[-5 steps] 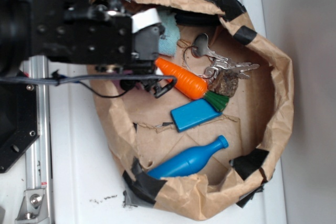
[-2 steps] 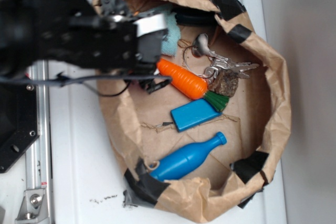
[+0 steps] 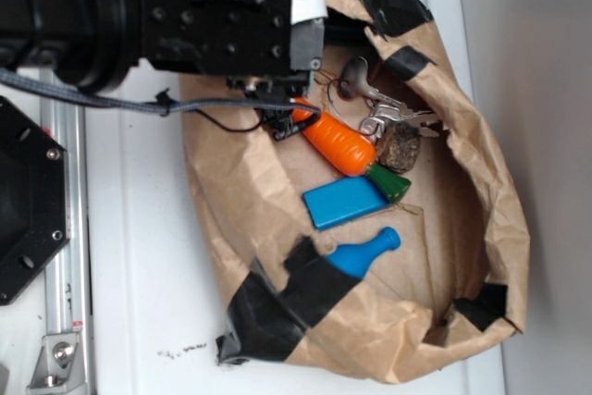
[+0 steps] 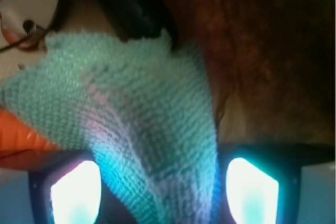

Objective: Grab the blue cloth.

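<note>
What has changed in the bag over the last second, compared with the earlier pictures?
The arm moved up and right over the bag's top corner, now hiding the blue cloth in the exterior view. In the wrist view the cloth lies between the gripper fingers. The paper bag shifted, and its taped wall now covers most of the blue bottle. The carrot, blue block and keys barely moved.

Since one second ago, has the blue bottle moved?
No. The blue bottle stayed about where it was; the paper bag's taped wall now covers its base.
</note>
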Robot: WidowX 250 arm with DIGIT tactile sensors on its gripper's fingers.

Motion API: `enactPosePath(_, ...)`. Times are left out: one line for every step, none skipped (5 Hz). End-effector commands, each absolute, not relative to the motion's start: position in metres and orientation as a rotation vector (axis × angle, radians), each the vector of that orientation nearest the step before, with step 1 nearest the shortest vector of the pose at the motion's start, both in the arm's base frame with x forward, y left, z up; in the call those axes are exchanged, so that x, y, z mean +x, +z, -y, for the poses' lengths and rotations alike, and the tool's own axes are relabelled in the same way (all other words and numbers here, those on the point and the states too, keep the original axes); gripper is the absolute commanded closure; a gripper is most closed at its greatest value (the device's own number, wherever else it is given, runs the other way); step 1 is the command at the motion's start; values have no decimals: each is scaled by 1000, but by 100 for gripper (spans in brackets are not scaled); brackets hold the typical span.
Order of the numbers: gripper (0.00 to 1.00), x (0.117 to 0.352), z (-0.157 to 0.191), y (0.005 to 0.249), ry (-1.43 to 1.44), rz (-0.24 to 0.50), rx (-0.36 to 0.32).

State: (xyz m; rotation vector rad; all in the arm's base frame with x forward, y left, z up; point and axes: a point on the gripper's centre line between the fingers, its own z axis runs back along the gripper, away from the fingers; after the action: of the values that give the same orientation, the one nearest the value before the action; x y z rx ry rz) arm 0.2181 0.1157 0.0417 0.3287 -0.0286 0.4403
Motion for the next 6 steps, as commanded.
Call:
enactPosePath(100, 219, -134, 54, 463, 81, 344)
enactPosePath(100, 219, -131, 55, 445, 89, 347)
enactPosePath(100, 219, -130, 55, 436, 95, 347)
enactPosePath(100, 219, -128, 55, 436, 97, 350)
enactPosePath(100, 219, -128, 54, 437, 99, 348)
enactPosePath(100, 220, -126, 58, 429, 110, 339)
